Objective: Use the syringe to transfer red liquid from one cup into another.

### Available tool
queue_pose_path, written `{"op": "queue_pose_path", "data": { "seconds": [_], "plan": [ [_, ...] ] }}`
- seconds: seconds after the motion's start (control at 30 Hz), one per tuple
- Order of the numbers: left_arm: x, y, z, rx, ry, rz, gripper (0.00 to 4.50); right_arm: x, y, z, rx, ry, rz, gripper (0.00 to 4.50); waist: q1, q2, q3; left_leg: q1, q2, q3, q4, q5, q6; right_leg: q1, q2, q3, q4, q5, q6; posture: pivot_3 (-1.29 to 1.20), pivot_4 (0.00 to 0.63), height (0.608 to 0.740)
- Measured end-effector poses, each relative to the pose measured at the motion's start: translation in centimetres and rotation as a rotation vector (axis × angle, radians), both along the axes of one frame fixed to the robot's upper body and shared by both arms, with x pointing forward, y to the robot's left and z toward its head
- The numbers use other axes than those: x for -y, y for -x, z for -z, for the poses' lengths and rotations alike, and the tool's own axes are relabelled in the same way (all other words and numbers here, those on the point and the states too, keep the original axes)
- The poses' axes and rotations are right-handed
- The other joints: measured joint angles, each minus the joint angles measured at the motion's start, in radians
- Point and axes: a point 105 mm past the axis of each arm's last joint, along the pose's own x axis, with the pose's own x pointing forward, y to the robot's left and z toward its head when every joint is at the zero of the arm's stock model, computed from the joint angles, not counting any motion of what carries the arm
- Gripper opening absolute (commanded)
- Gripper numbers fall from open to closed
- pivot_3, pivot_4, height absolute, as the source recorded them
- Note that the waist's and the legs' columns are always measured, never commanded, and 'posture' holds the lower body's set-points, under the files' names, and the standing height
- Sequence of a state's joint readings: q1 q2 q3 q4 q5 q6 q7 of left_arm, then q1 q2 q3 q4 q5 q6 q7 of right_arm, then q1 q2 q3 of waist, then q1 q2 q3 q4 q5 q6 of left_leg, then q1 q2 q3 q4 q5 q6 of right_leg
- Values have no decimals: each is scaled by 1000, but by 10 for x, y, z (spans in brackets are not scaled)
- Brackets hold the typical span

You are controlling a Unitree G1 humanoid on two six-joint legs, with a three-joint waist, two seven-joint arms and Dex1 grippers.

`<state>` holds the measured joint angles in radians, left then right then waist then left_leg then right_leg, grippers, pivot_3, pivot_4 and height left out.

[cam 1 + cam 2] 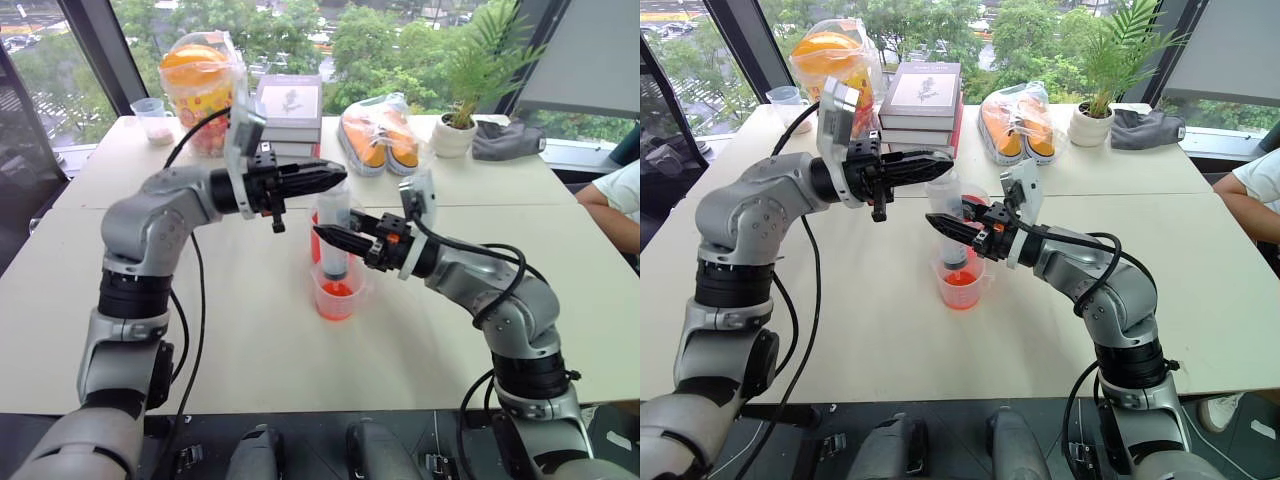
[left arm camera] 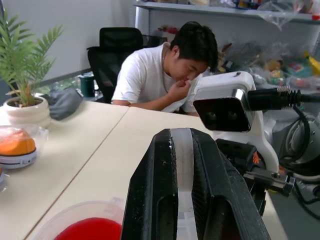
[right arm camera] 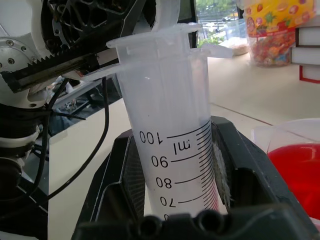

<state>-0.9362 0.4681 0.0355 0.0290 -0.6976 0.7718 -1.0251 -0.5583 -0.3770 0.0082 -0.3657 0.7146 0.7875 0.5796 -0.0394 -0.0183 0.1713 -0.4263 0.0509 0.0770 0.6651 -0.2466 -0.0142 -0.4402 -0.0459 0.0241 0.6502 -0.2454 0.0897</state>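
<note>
We had the right pincer [image 1: 330, 237] clamped on the syringe [image 1: 335, 235] barrel, holding it upright with the tip down in the shorter cup [image 1: 336, 297], which showed a bit of orange-red at its bottom. Left pincer [image 1: 335, 178] was closed on the white plunger top, fingers [image 2: 195, 200] pressed flat against it. The taller cup [image 1: 975, 205] with red liquid [image 3: 300, 167] stood just behind the syringe, touching or nearly so; we couldn't tell which. Desk [image 1: 250, 330] was pale beige, two tops pushed together. At its far edge: a snack jar [image 1: 200, 90], a stack of books [image 1: 290, 110], bagged orange shoes [image 1: 378, 135], a potted plant [image 1: 460, 110]. A person in a white shirt [image 2: 155, 75] sat at the desk's right side. Windows behind showed trees.
</note>
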Motion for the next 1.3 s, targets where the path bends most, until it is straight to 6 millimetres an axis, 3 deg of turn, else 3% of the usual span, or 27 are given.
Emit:
{"op": "queue_pose_path", "data": {
  "seconds": [0.17,0.23,0.5,0.63,0.67,0.73,0.8,0.83,0.9,1.0,1.2,1.3],
  "plan": [
    [-17,-11,0,-38,0,-68,3280,5,0,-6,11,-25,10,1508,-4,0,0,0,0,0,0,0,0,0,0,0,0,0,0,0,150,740],
    [-22,-14,-1,-55,13,-98,4415,4,1,-7,17,-26,4,1508,-2,0,0,0,0,0,0,0,0,0,0,0,0,0,0,0,150,740],
    [-49,-10,4,-45,-7,-180,4415,-2,4,-6,-6,-18,-31,1508,-6,0,0,0,0,0,0,0,0,0,0,0,0,0,0,0,150,740],
    [-69,-11,4,-16,25,-292,4415,-9,-6,-23,-57,-15,-44,1508,-3,0,0,0,0,0,0,0,0,0,0,0,0,0,0,0,150,740],
    [-71,-10,9,-19,10,-305,4415,0,-15,-39,-37,-47,14,1508,-2,0,0,0,0,1,0,0,0,0,-1,0,0,0,0,0,150,740],
    [-73,-7,32,-75,-17,-318,4415,35,-39,-80,11,-72,195,1508,7,0,0,0,-1,1,0,0,0,0,-3,1,-1,0,0,0,150,740],
    [-76,-6,50,-131,-32,-334,4415,67,-55,-106,14,-78,344,1508,18,-3,-1,-1,0,2,0,0,0,0,-2,0,-2,0,-1,0,150,740],
    [-75,-5,51,-137,-34,-335,4415,76,-61,-108,-8,-70,393,1508,21,-3,-1,-1,0,2,0,0,0,0,-2,0,-3,0,-1,0,150,740],
    [-71,-1,47,-109,-36,-324,4415,94,-79,-97,-110,-12,494,1508,24,-3,-1,-1,0,2,-2,0,0,0,-2,0,-3,0,-1,0,150,740],
    [-67,6,43,-84,-32,-306,4415,126,-98,-59,-253,154,636,1508,25,-3,-1,-1,-1,3,-2,0,1,-1,-2,1,-4,-1,-1,0,150,740],
    [-70,7,53,-107,-40,-323,4415,174,-98,17,-467,479,757,1508,20,-3,-1,-1,0,3,-2,-1,1,-1,-1,1,-4,0,-1,0,150,740],
    [-68,9,52,-93,-45,-329,4415,189,-93,48,-579,557,773,1508,18,-3,-1,-1,0,3,-2,-1,1,-2,-1,1,-4,0,0,0,150,740]
  ]
}}
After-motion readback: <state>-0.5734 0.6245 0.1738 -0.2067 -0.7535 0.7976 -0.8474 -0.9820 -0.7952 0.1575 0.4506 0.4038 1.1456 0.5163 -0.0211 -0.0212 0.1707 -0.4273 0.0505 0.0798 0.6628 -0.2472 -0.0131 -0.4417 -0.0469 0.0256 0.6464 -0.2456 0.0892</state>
